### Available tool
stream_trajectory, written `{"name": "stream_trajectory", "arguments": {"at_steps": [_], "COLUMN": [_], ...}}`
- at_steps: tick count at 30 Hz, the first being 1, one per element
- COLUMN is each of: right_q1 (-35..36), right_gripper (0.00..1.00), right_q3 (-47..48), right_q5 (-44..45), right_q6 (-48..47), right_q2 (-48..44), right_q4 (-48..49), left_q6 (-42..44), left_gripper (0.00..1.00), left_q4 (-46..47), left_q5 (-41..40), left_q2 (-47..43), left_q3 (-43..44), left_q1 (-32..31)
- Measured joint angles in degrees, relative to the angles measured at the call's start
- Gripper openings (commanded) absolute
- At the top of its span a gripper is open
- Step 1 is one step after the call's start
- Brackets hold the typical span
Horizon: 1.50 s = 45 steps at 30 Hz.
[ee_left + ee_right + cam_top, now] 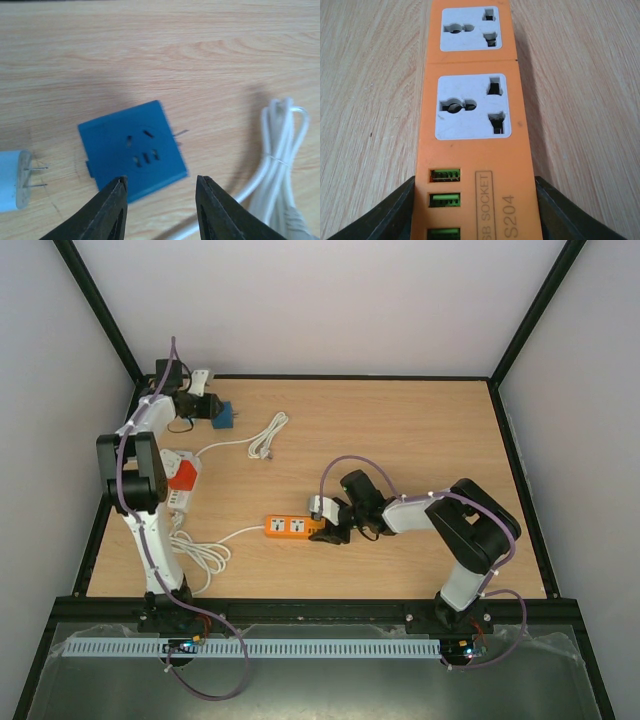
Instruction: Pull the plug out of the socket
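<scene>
My left gripper point(161, 181) hovers spread at the blue socket's point(132, 150) near edge. The white plug point(12, 177) lies apart beside that socket, prongs pointing toward it. My right gripper point(476, 200) pinches the orange strip point(470, 60).

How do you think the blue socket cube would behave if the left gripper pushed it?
The blue socket cube lies flat and boxy on the table, so it should slide, not roll. Its smooth plastic looks light and may slip in the left gripper.
</scene>
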Motion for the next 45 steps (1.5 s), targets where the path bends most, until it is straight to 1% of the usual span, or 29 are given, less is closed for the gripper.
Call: {"name": "stream_trajectory", "arguments": {"at_steps": [2,4,7,10,15,20,24,30,36,45], "right_q1": [0.0,-0.1,-0.2,-0.2,-0.2,0.6,3.6,10.1,15.3,16.4], "right_gripper": [0.65,0.72,0.78,0.81,0.83,0.83,0.83,0.82,0.8,0.79], "right_q3": [0.0,0.0,0.0,0.0,1.2,7.8,14.4,21.0,26.6,29.9], "right_q5": [0.5,2.2,3.1,3.8,4.4,5.8,8.5,11.2,14.1,17.9], "right_q6": [0.3,0.6,1.1,1.5,1.5,0.3,-1.2,-2.5,-3.0,-3.7], "right_q2": [0.0,0.1,-0.2,-0.8,-2.8,-3.7,-3.4,-0.7,5.3,8.9], "right_q4": [0.0,-1.2,-1.7,-2.4,-5.6,-11.2,-16.6,-22.9,-27.3,-30.2], "left_q6": [0.7,1.4,2.1,2.3,3.3,4.6,5.6,6.9,7.0,6.6], "left_gripper": [0.43,0.43,0.45,0.46,0.51,0.55,0.58,0.59,0.59,0.59], "left_q4": [-0.1,-0.3,-0.3,0.0,0.0,-2.1,-3.3,-5.0,-6.4,-6.6], "left_q5": [0.1,0.3,1.3,2.5,3.3,3.7,4.3,5.0,7.1,9.6], "left_q2": [-3.2,-6.6,-11.6,-16.5,-24.0,-31.6,-38.2,-46.9,-50.0,-51.4], "left_q3": [-1.9,-3.3,-5.3,-8.7,-16.3,-20.8,-21.9,-24.8,-29.0,-29.9], "left_q1": [-0.8,-1.4,-2.1,-2.2,-2.2,-1.9,-1.9,-0.9,0.7,1.7]}}
